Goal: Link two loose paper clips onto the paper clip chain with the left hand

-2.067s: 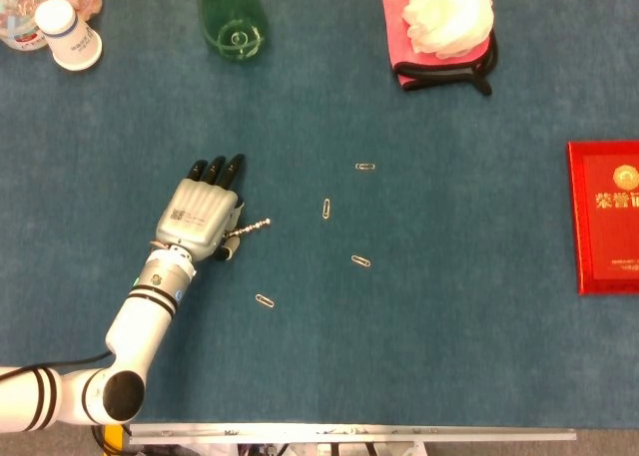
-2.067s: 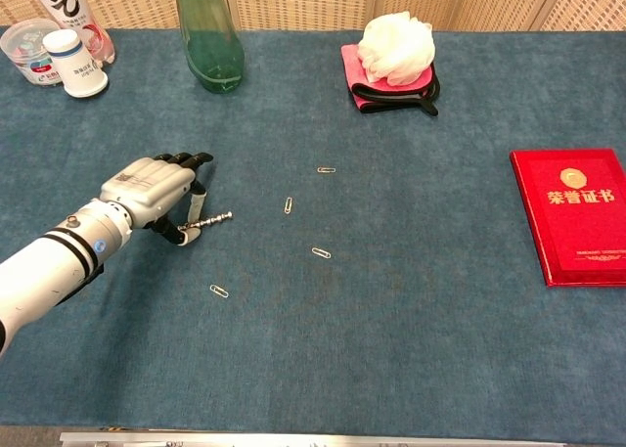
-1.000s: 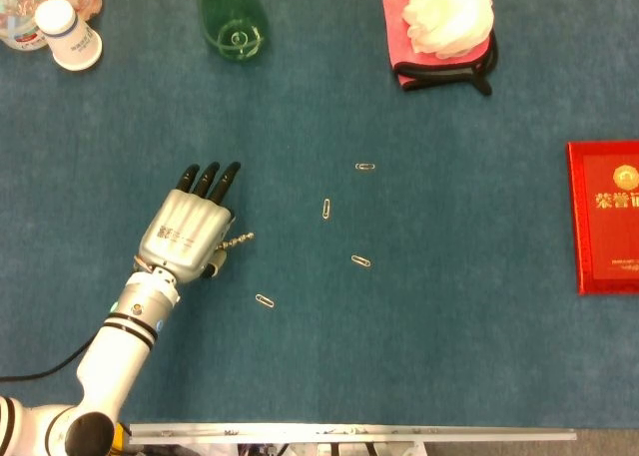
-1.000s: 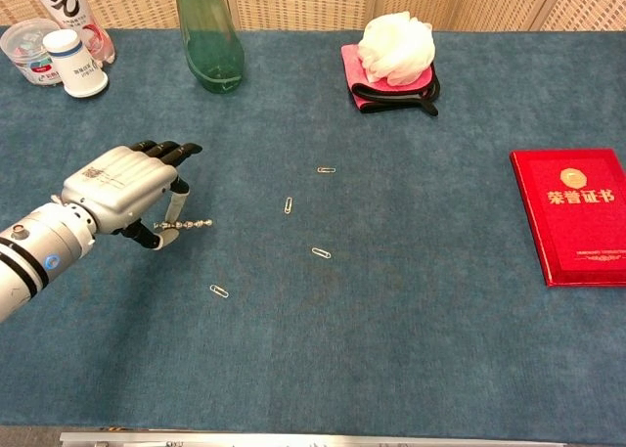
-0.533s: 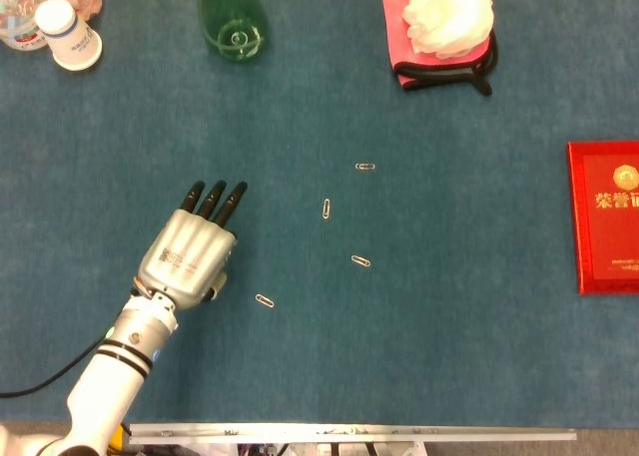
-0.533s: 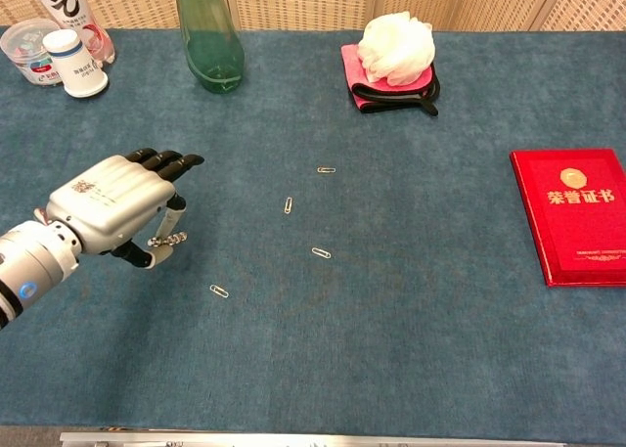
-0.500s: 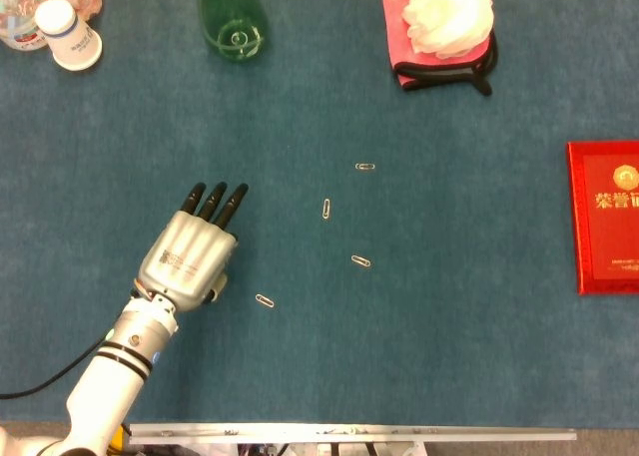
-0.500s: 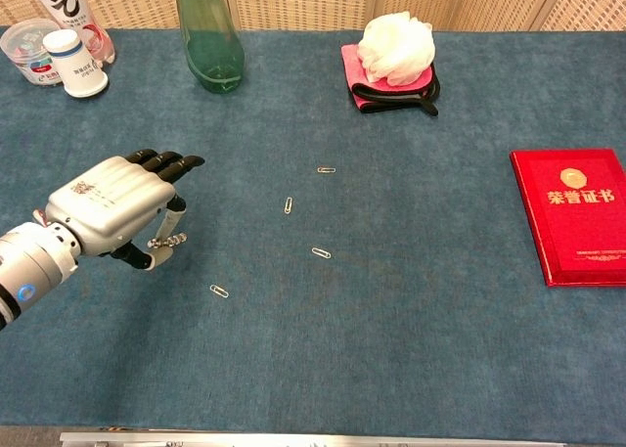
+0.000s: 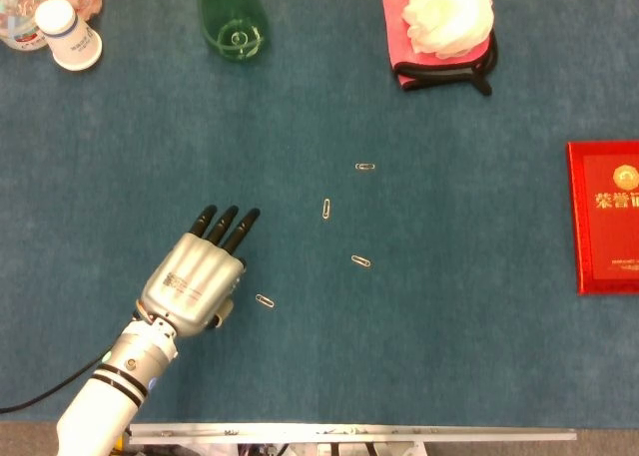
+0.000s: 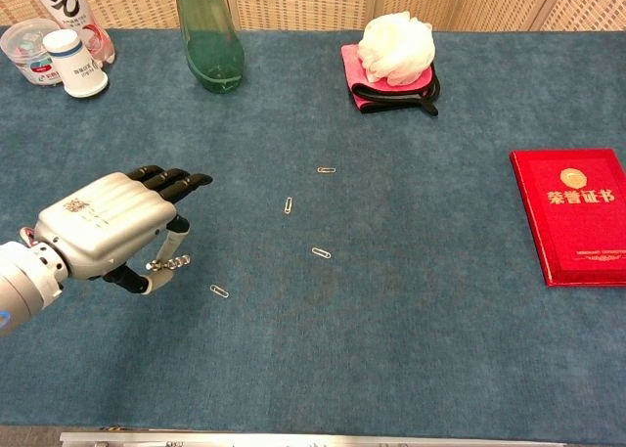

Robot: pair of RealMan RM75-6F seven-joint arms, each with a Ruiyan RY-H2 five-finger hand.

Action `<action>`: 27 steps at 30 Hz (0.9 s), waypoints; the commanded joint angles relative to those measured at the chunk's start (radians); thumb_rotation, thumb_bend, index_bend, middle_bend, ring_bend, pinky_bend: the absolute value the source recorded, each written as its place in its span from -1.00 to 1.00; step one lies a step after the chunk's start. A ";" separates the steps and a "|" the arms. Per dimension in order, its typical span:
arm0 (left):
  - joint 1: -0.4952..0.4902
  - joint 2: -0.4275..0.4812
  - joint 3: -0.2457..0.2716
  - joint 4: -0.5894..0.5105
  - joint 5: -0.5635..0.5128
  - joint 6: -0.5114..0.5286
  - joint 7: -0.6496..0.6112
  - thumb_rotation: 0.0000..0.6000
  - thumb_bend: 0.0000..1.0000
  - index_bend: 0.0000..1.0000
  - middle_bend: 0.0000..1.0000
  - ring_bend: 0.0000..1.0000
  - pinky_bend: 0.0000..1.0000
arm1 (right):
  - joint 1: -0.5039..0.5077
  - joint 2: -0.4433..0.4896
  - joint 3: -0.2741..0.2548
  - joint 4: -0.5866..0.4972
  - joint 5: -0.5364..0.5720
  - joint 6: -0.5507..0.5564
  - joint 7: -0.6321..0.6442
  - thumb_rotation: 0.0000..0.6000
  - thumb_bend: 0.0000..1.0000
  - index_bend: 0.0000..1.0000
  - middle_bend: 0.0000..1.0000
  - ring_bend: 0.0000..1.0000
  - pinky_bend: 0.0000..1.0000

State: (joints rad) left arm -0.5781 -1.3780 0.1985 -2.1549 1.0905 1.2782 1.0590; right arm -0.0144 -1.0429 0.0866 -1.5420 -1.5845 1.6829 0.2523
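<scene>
My left hand (image 9: 197, 277) (image 10: 110, 228) hovers over the blue table at the front left, palm down. It pinches a short paper clip chain (image 10: 168, 264) between thumb and a finger; the head view hides the chain under the hand. A loose paper clip (image 9: 264, 301) (image 10: 219, 291) lies just right of the hand. Three more loose clips lie further right: one (image 9: 360, 261) (image 10: 321, 252), another (image 9: 326, 209) (image 10: 288, 205) and the farthest (image 9: 365, 167) (image 10: 326, 170). My right hand is in neither view.
A green glass bottle (image 10: 207, 36) stands at the back. A white-capped bottle (image 10: 74, 63) and a plastic jar (image 10: 26, 49) stand at the back left. A pink pouch with a white puff (image 10: 394, 58) lies at the back right, a red booklet (image 10: 577, 214) at the right edge.
My left hand has drawn back toward the front edge and slightly left, carrying the chain, and now sits close to the nearest loose clip. The clips have not moved.
</scene>
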 commanded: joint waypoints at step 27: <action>0.008 -0.070 0.007 0.043 -0.004 -0.060 0.012 1.00 -0.36 0.21 -1.00 -1.00 -0.83 | -0.032 0.010 0.009 0.029 0.000 0.059 0.081 1.00 -0.40 -0.74 -0.71 -0.83 -0.42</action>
State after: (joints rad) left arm -0.5701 -1.4462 0.2070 -2.1137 1.0881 1.2199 1.0728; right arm -0.0464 -1.0330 0.0947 -1.5132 -1.5850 1.7414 0.3329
